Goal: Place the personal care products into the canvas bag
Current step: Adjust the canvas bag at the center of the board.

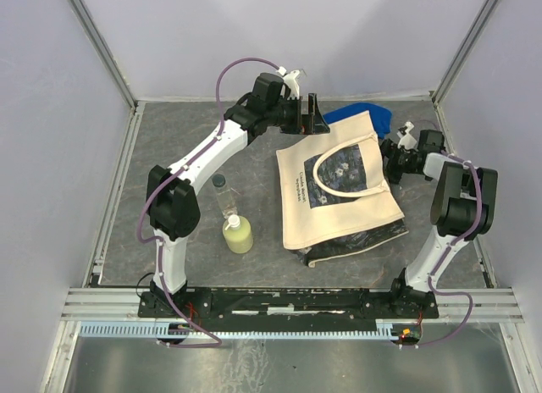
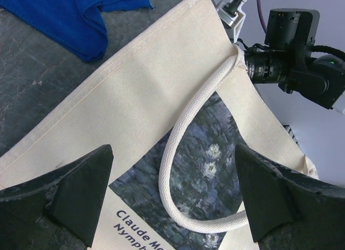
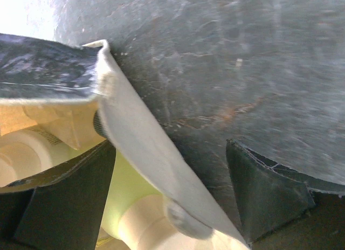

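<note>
Two products stand on the left of the scuffed grey table [image 1: 169, 130], well apart from the bag. One is a slim clear bottle [image 1: 224, 198] with a dark cap. Just nearer stands a squat, rounded green bottle [image 1: 239, 235] with a pale cap, and I cannot tell whether the two touch.

The left claw [image 1: 315, 115] hangs over the bag's far edge. In its wrist view its matte black, wedge-shaped fingers [image 2: 81, 191] stand wide apart and hold nothing, with canvas below them.

The bag [image 1: 339, 211] lies flat mid-table. It is beige woven canvas with a stitched hem. A round, braided strap [image 2: 178, 147] loops across a dark panel [image 2: 210, 164] printed with pale water lilies with dark lettering beside it. A dark, glossy layer [image 1: 360, 239] shows under the bag's near edge.

The cloth [image 1: 362, 115], blue, soft and crumpled, lies at the bag's far corner, touching its hem.

The right claw [image 1: 392, 156] sits at the bag's right edge. In its wrist view the dark fingers [image 3: 264, 191] are spread, and the bag's thick canvas lip [image 3: 135, 147] runs slantwise between them, not pinched. Left of the lip, inside the bag, are smooth rounded shapes, the yellow-green body and cream caps of bottles in the bag [image 3: 126, 191]. They are too blurred and cropped to count.
</note>
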Tool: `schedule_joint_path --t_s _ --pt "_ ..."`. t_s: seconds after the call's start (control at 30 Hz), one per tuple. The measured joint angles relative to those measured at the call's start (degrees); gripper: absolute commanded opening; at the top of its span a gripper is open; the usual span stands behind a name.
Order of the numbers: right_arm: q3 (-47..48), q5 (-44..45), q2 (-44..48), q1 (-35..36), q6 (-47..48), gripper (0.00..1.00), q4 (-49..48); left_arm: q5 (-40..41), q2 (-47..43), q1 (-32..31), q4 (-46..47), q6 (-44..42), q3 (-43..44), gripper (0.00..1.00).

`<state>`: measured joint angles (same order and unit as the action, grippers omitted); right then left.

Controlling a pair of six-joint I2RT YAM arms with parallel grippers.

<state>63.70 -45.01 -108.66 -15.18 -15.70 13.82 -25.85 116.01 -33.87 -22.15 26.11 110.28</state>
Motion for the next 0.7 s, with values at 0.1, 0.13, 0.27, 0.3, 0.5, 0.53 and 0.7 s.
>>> schedule_joint_path --t_s 0.1,0.13,0.27,0.3,0.5,0.53,0.7 --pt "1.0 -0.1 0.0 1.8 0.8 0.48 0.4 0.0 0.0 0.0 0.0 0.0 0.0 1.00" --pt "1.3 -0.3 0.0 2.0 1.0 0.36 0.6 0.0 0.0 0.0 0.0 0.0 0.0 1.00" --pt "3.1 -0.3 0.0 2.0 3.0 0.01 3.5 0.0 0.0 0.0 0.0 0.0 0.0 1.00" --pt "4.0 -0.2 0.0 1.9 3.5 0.01 5.0 0.0 0.0 0.0 0.0 0.0 0.0 1.00" --pt "7.8 2.3 1.9 2.9 5.0 0.01 13.5 0.1 0.0 0.0 0.0 -0.1 0.0 1.00" --pt "8.7 3.0 2.5 3.1 5.1 0.01 15.4 0.1 0.0 0.0 0.0 -0.1 0.0 1.00" --pt "16.7 7.3 5.2 6.0 6.0 0.00 27.1 0.2 0.0 0.0 -0.1 -0.2 0.5 1.00"
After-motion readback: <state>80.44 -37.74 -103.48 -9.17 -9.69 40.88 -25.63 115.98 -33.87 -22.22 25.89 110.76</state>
